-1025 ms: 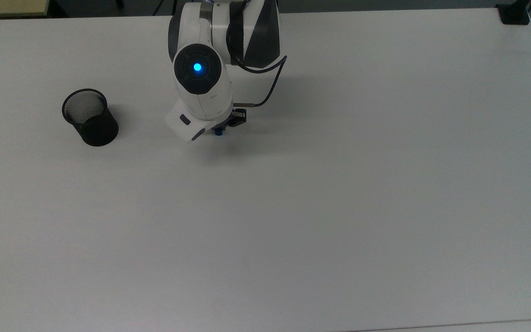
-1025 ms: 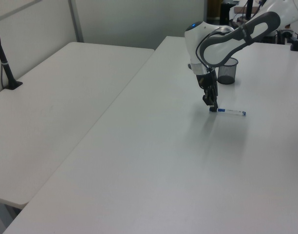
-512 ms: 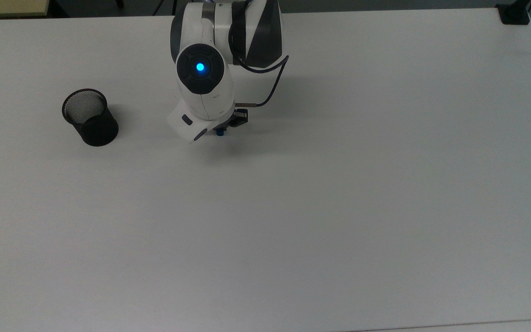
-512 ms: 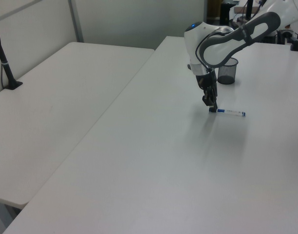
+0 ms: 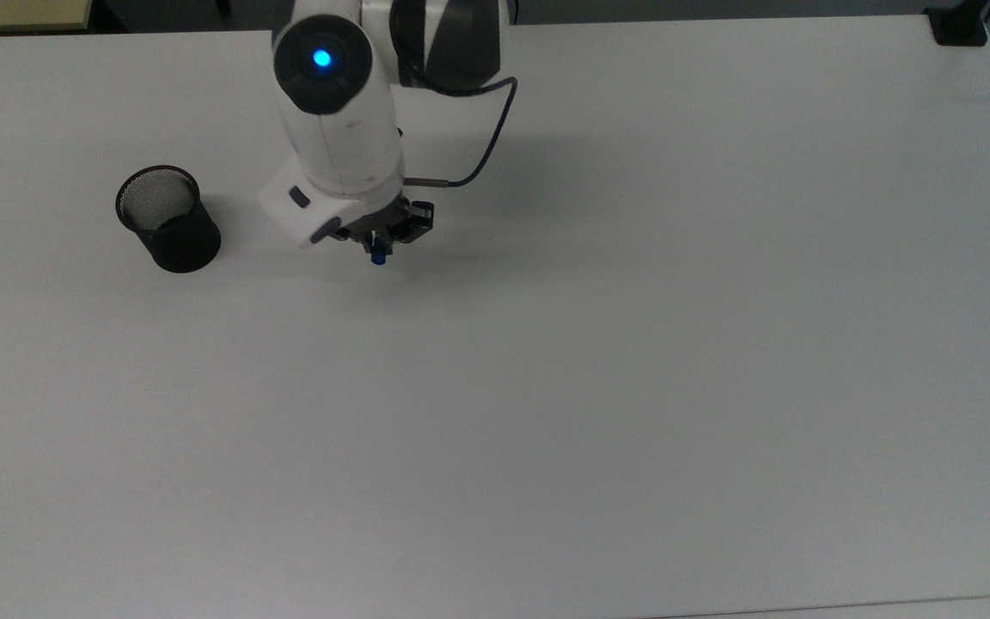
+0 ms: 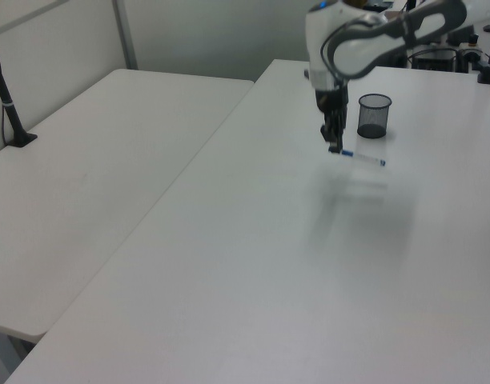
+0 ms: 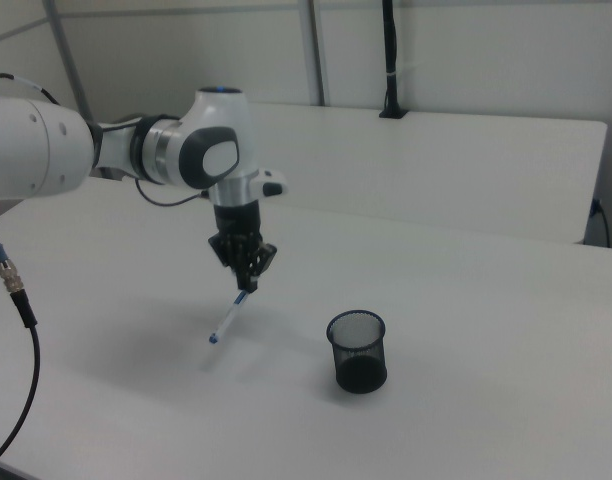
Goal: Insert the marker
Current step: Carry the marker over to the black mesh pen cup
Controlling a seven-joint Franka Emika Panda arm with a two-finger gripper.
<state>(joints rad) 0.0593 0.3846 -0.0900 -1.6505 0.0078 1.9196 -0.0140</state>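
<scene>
Marker [image 7: 228,318] has risen off the tabletop [image 7: 466,330], clamped in the pincer [image 7: 248,285] at centre frame, near the mesh cup [image 7: 357,351].

I see a black mesh cup [image 5: 168,219] standing upright on the white table [image 5: 632,344], toward the top view's left. A second white table [image 6: 85,176] adjoins it on the left view's left, with a black clamp post [image 6: 6,96] on its far-left edge.

Top view straight down, close; left, right views oblique, seemingly opposite sides; all share table [image 5: 632,387].
</scene>
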